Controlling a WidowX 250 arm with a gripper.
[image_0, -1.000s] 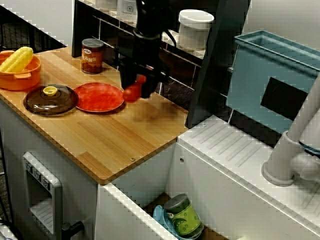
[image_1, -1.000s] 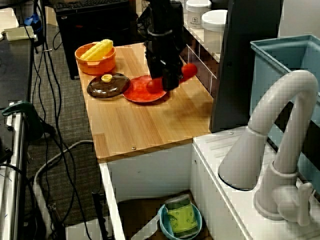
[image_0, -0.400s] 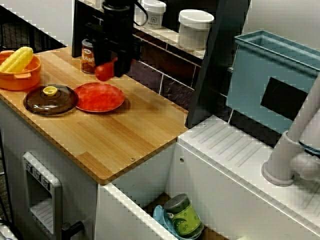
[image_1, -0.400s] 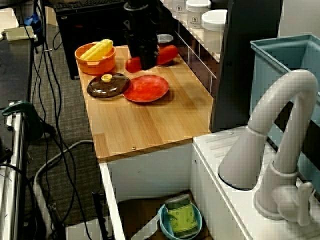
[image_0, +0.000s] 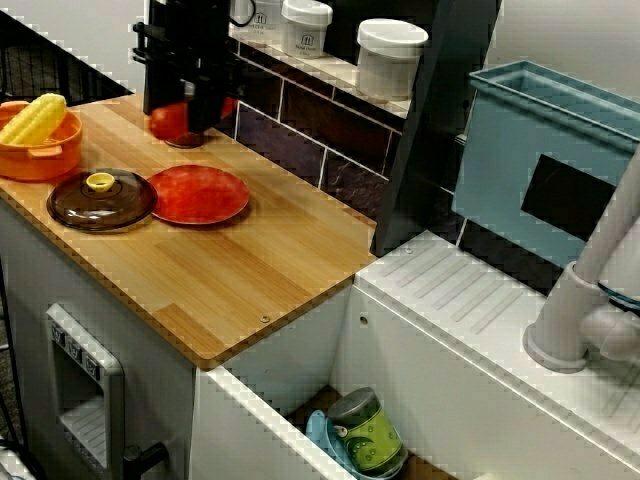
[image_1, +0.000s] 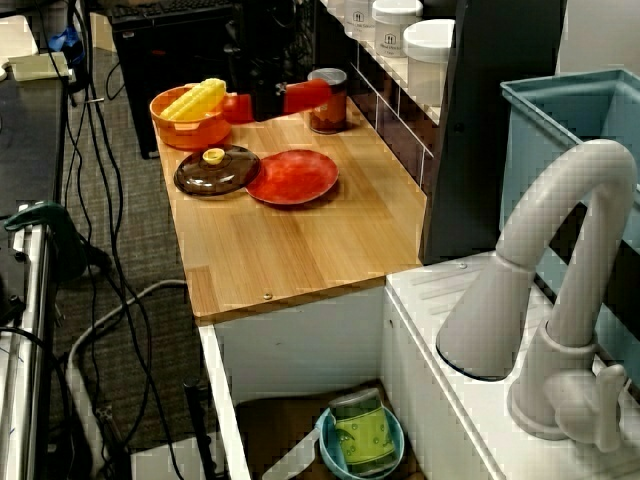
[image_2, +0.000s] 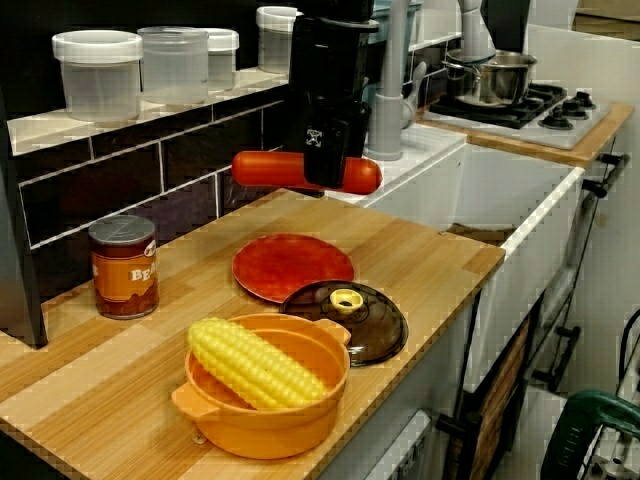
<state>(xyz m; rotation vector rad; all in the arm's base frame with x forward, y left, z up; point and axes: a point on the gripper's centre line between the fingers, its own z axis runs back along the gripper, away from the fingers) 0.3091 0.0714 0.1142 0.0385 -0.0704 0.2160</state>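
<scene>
Sausage (image_2: 270, 168), red and smooth, hangs in the air above the table (image_2: 430, 250), pinched near its middle by the black gripper (image_2: 326, 172). The gripper's two fingers come down from above and clamp on either side of it. Both rounded ends stick out well past them.

Its long axis lies level, or very nearly so. In the view from the table's end it runs across the width of the table, one end toward the tiled back wall. In the view from behind the faucet, one end of the sausage (image_1: 305, 97) points toward the can (image_1: 327, 99). The other end points toward the orange pot (image_1: 190, 130), which holds a corn cob (image_1: 195, 99). So the sausage sits between those two, clear of the wood and touching neither.

Lower down, on the table, the red plate (image_2: 293, 267) lies flat. The brown lid (image_2: 372, 330) with its yellow knob is just beside the plate, its rim touching or overlapping the plate's edge.
</scene>
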